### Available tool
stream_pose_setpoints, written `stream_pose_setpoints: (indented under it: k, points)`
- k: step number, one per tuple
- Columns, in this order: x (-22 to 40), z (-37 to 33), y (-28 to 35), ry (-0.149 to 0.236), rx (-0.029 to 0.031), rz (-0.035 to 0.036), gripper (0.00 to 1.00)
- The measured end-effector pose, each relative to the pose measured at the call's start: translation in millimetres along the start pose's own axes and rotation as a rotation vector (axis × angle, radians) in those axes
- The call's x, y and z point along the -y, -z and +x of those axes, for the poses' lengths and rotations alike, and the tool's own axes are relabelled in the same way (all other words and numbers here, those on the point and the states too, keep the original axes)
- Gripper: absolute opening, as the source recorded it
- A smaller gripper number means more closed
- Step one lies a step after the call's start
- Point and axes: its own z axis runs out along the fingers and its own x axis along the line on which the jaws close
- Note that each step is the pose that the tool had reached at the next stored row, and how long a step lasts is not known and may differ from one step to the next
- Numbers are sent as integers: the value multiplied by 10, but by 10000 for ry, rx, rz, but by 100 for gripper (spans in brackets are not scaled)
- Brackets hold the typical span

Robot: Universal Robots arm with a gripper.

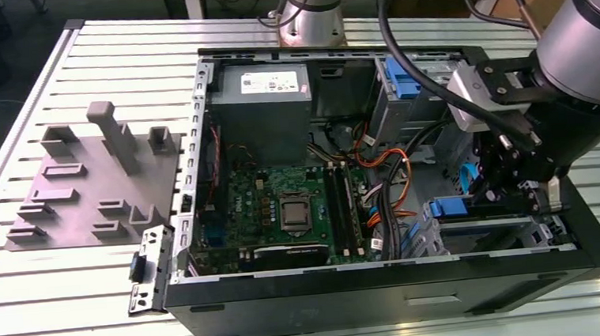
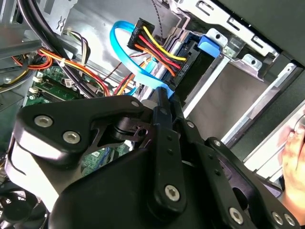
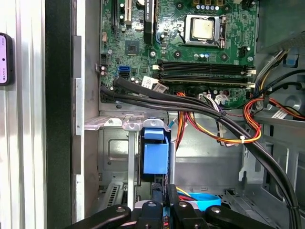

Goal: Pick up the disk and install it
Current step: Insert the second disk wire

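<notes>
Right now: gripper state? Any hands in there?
Gripper: shut; whether the fingertips pinch anything cannot be told.
Person's hand: beside the case; whether it holds anything cannot be told.

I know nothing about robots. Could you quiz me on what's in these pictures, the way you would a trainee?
1. True or false: the computer case lies open, with its motherboard showing.
2. What is the gripper nearest to? A: the grey tray beside the case. B: the disk in the drive cage. C: the processor socket.
3. Fill in: the disk's plastic rail is coloured ___.
Key: 1 true; 2 B; 3 blue.
</notes>
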Motion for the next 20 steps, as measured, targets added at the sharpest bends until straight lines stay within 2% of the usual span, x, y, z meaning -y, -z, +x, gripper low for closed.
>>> stream_pose_setpoints:
  k: [7, 15, 17, 18, 20]
  points:
    - [-3, 15, -42, 0, 4, 0, 16]
    - [-3, 17, -51, 0, 10, 0, 16]
    - [-3, 17, -52, 0, 9, 0, 17]
    - [-3, 17, -51, 0, 9, 0, 23]
    - [-2, 16, -35, -1, 15, 0, 23]
